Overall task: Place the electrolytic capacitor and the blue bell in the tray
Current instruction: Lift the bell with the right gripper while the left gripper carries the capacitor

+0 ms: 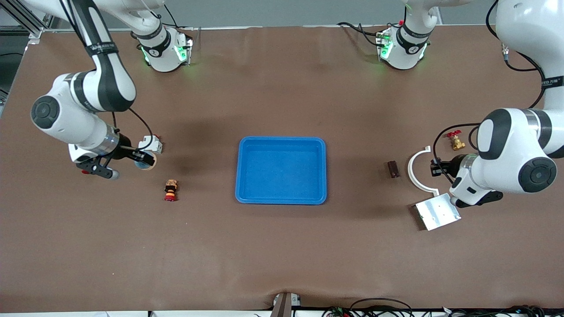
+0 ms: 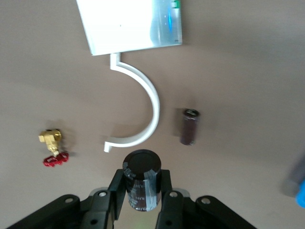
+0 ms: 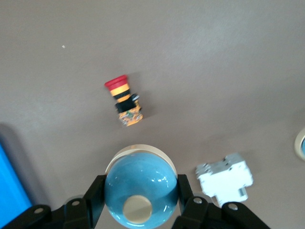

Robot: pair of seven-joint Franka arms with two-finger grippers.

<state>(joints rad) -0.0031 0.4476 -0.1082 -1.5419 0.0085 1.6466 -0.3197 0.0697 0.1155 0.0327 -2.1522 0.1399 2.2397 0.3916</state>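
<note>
Over the table at each end, both loads are up: my left gripper [image 2: 143, 191] pinches the electrolytic capacitor [image 2: 141, 180], my right gripper [image 3: 141, 200] pinches the blue bell [image 3: 139, 191]. Tray [image 1: 282, 197] mid-table holds nothing; both placements remain.

Worktop [image 1: 282, 255] plain brown. Tray [image 1: 282, 197] bright blue. Bell [image 3: 140, 192] glossy blue, cream spot. Held capacitor [image 2: 141, 183] black; one nearer tray [image 2: 188, 126] dark maroon. Push button [image 3: 123, 101] red, orange, black bands. Valve [image 2: 51, 148] brass, red handle. Bracket [image 2: 138, 100], breaker [image 3: 225, 177] white. Plate [image 1: 437, 213] silver.
</note>
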